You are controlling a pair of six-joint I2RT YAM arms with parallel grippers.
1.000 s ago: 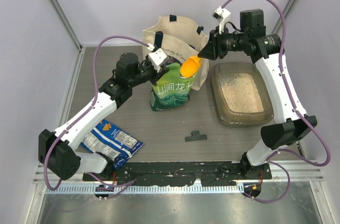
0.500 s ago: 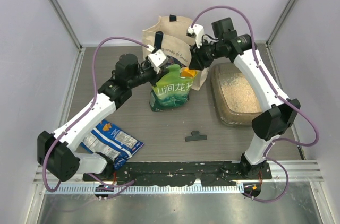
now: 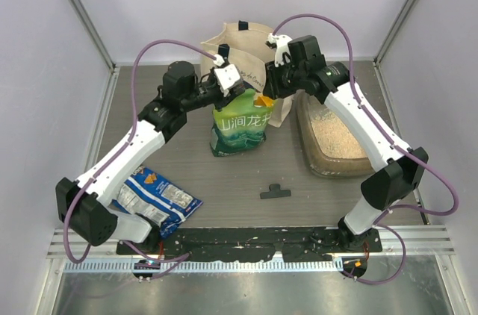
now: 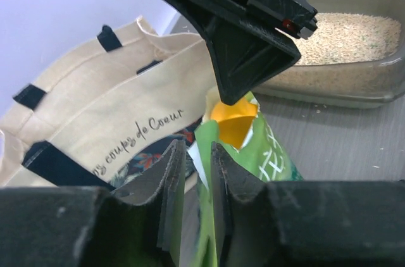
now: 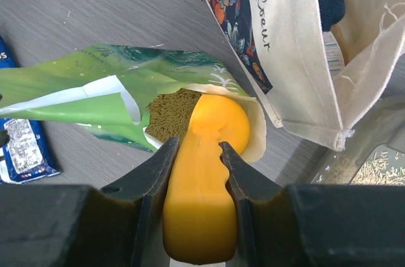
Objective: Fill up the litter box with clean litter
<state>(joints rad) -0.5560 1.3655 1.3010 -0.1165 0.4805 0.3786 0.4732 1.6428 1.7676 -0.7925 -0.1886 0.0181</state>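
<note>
The litter box lies lengthwise, near-to-far (clean litter inside).

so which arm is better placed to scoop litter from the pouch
Right: the right gripper holds the orange scoop, bowl inside the open green pouch. The left gripper only flanks the pouch's top edge.

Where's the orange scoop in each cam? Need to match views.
Top external: orange scoop at centre, in the mouth of the green pouch.
Left wrist: scoop at centre, sticking out of the pouch top.
Right wrist: scoop at bottom centre, held by the right end effector.
Shared landmark: cream tote bag.
</note>
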